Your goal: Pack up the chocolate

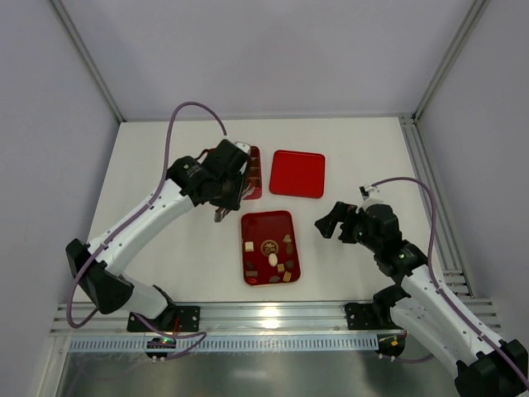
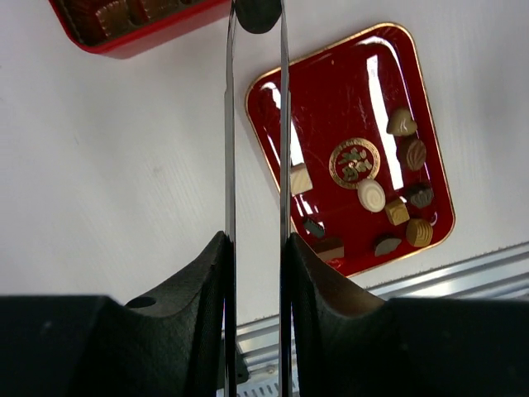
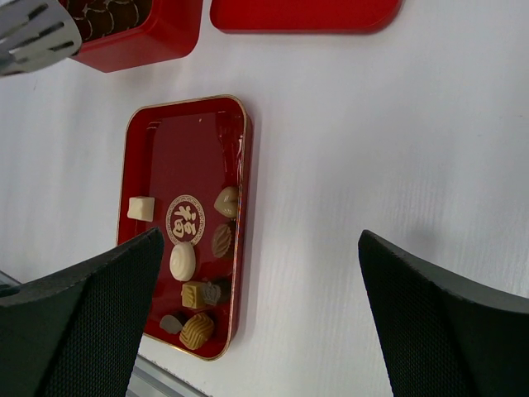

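Red metal sits nearest you: the flat tray (image 1: 264, 225) on the desk (image 1: 355, 149), just ahead of the arm bases. Most of the loose chocolate (image 1: 273, 260) lies on it, crowded toward its right and near side, with one cream square apart on the left. That spread suits the job, since each piece has room around it for thin blades to slip in.

To the right of the tray your right pincer (image 1: 327, 223) hovers with its jaws spread wide and nothing between them. Its wrist view shows mostly bare table between the jaws, with the tray off to the left, so I read it as parked clear, leaving the lane free for the other arm.

Further out, your left pincer (image 2: 257, 18) has its two long thin blades drawn nearly together. A dark rounded piece (image 2: 258, 10) shows pinched at their tips, most likely one chocolate. The tips hang beside the tray's far left corner, just short of the box (image 2: 140, 40), which suggests a carry toward a compartment. Some cells in that box already hold brown pieces.

Level with the box and to its right, the lid (image 1: 297, 174) lies flat and apart from it, presumably so the cells are open to reach.
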You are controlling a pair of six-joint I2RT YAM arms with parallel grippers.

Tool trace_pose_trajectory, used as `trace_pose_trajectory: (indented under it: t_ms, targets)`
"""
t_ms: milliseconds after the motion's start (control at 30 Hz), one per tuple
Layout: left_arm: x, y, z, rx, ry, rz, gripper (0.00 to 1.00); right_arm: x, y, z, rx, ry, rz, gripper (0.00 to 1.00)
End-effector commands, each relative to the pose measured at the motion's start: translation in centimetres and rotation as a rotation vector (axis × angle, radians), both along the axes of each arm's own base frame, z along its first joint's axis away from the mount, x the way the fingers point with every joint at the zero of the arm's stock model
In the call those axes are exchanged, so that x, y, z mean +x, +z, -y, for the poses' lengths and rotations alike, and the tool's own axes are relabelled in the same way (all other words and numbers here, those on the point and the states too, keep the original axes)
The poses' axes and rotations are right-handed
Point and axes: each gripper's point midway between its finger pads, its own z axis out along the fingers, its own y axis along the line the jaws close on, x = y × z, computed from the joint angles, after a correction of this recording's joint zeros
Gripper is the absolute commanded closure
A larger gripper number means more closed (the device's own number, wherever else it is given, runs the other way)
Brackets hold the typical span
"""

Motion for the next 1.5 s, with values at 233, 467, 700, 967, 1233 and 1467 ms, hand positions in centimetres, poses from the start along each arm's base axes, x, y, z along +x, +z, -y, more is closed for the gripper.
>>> trace_pose_trajectory:
  t_ms: [233, 467, 700, 967, 1233, 1467]
  targets:
    - [8.8, 1.9, -1.9, -0.023, 0.133, 0.121, 0.74, 1.3, 2.3, -0.6, 0.015, 0.012, 0.061, 0.00]
    - [12.9, 0.1, -3.8, -0.001, 0.189, 0.094, 0.75, 1.3, 2.1, -0.8, 0.017, 0.018, 0.057, 0.00]
    - [15.0, -1.0, -4.6, -0.012, 0.214, 0.077, 0.75, 1.4, 2.0, -1.0, 0.016, 0.025, 0.053, 0.00]
    - [15.4, -2.1, -4.8, -0.003, 0.219, 0.056, 0.75, 1.4, 1.8, -1.0, 0.015, 0.024, 0.046, 0.00]
    - [15.7, -2.9, -4.9, 0.003, 0.223, 0.046, 0.75, 1.2, 1.7, -0.8, 0.011, 0.022, 0.046, 0.00]
    - [15.9, -3.2, -5.2, 0.011, 0.227, 0.044, 0.75, 1.2, 1.9, -0.8, 0.012, 0.024, 0.050, 0.00]
